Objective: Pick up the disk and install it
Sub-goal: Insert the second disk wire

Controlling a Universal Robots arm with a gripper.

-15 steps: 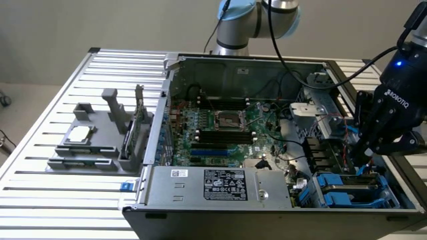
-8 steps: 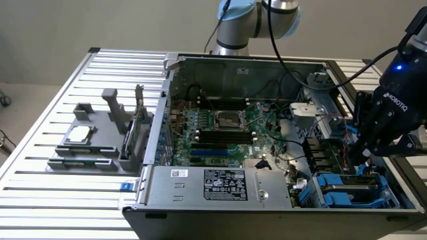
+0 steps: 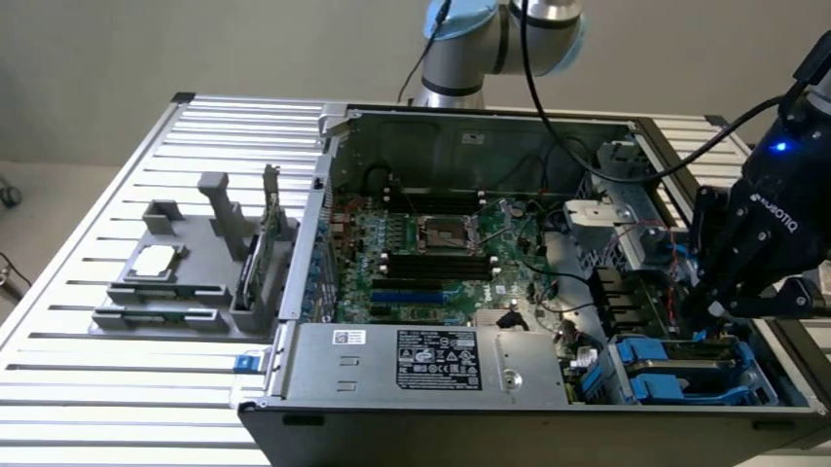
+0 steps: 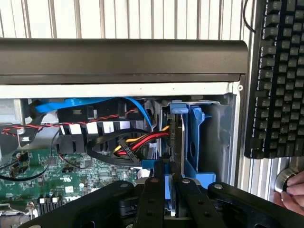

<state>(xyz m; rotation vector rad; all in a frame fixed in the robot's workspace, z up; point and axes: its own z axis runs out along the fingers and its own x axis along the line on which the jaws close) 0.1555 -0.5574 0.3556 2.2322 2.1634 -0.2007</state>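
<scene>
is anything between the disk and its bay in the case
Nothing visible does. The gripper is shut on the disk, which stands on edge already partway inside the blue drive bay. The red and yellow cables lie beside it, not across.

- An open computer case (image 3: 520,292) lay on my slatted metal counter (image 3: 78,389), its green motherboard (image 3: 442,253) exposed.
- A long grey metal box with a white sticker (image 3: 435,358) sat along the case's near edge.
- To the exterior view's left, a grey fixture (image 3: 182,263) held a small square silver chip (image 3: 156,259).
- Red, yellow and black cables (image 4: 137,142) ran inside the case, near a blue ribbon cable (image 4: 80,103).
- A black keyboard (image 4: 278,76) lay outside the case.
- A person's fingers (image 4: 294,192) touched a silver knob (image 4: 285,179) beside it.
</scene>
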